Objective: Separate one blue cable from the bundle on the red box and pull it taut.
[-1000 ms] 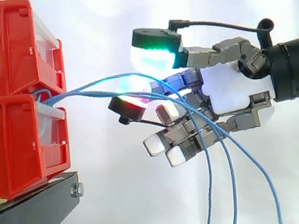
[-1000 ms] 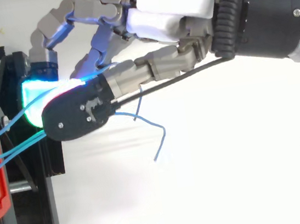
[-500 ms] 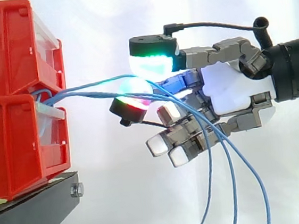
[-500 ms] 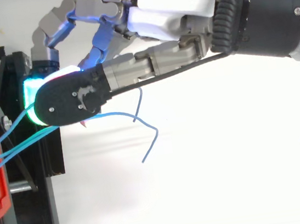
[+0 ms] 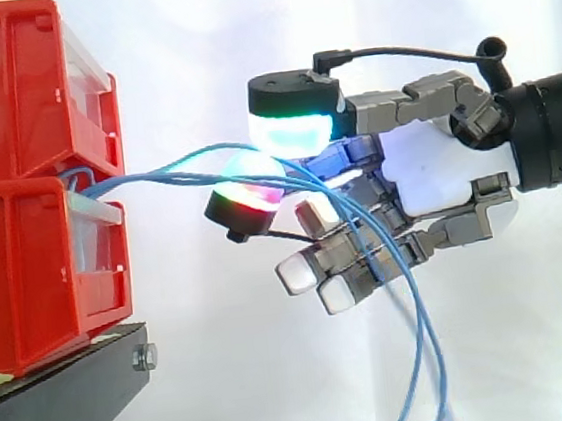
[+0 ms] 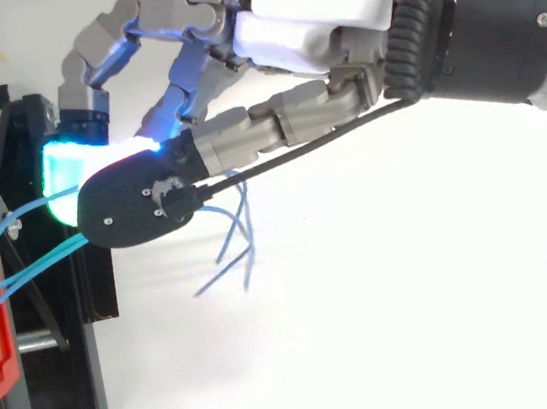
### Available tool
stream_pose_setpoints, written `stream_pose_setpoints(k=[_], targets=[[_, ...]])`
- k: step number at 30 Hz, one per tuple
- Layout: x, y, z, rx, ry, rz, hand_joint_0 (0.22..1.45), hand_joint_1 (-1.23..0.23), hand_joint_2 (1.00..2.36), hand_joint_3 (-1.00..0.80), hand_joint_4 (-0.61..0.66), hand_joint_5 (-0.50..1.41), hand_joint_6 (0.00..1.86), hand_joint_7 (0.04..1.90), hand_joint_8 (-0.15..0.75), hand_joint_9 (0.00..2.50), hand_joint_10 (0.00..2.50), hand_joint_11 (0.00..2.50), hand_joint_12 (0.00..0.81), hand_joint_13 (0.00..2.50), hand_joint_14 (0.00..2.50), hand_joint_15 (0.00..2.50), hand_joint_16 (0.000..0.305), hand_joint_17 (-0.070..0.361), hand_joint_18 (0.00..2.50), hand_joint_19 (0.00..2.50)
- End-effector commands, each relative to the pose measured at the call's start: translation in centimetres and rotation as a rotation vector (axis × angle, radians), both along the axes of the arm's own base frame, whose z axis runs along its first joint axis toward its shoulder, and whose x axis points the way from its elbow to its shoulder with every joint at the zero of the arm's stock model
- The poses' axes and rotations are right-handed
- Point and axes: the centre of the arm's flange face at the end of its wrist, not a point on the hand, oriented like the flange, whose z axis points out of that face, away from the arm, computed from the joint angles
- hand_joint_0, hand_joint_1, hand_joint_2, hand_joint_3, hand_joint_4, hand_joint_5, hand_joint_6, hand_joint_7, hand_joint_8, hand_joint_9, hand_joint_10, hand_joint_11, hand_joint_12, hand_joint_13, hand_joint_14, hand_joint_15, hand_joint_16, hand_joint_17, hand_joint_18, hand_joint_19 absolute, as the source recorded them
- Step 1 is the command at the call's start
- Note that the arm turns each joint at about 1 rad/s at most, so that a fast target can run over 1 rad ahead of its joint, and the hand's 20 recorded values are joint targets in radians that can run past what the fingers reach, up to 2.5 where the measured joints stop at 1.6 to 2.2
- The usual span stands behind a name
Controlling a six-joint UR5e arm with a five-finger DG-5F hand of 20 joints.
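From my station, the side view shows 2 red boxes stacked on the black stand (image 5: 64,394), the upper box (image 5: 7,88) sitting on the lower box (image 5: 26,267), with the white curtain (image 5: 193,39) behind. The blue cables (image 5: 142,177) come out of the gap where the 2 boxes meet and run to the right as a loose bundle, rising slightly toward the hand (image 5: 433,169).

The hand reaches in from the right, level with that gap and well clear of the boxes. Its green-glowing pad (image 5: 296,131) sits on top and its red-glowing pad (image 5: 247,196) just below and to the left. The cables pass between these 2 pads, and I read the hand as pinched on them there. I cannot tell how many strands are caught. Its lower fingers are curled, their white pads facing left.

Past the pinch, the strands drape over the curled fingers and hang down slack.

In the top view the hand (image 6: 298,10) enters from the upper right, and the loose cable ends (image 6: 231,261) splay out just beneath it.
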Motion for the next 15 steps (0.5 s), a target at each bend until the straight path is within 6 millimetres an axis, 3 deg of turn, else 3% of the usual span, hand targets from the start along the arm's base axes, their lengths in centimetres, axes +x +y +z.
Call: stream_pose_setpoints(k=[1, 7, 15], targets=[[-0.03, 0.00, 0.07, 0.000, 0.000, 0.000, 0.59, -0.77, 1.01, -0.12, 0.09, -0.10, 0.93, 0.77, 0.290, 1.10, 0.02, 0.70, 0.374, 0.82, 0.02, 0.46, 0.057, 0.129, 0.70, 0.57], [-0.01, -0.01, -0.05, 0.000, 0.002, -0.002, 0.53, -0.67, 1.01, -0.35, 0.07, -0.11, 0.93, 0.74, 0.267, 1.09, 0.02, 0.71, 0.347, 0.79, 0.02, 0.48, 0.050, 0.112, 0.62, 0.61], [-0.01, -0.01, -0.05, 0.001, 0.001, -0.002, 0.54, -0.65, 1.01, -0.39, 0.07, -0.10, 0.91, 0.80, 0.267, 1.10, 0.02, 0.70, 0.348, 0.80, 0.02, 0.47, 0.049, 0.111, 0.63, 0.61]])
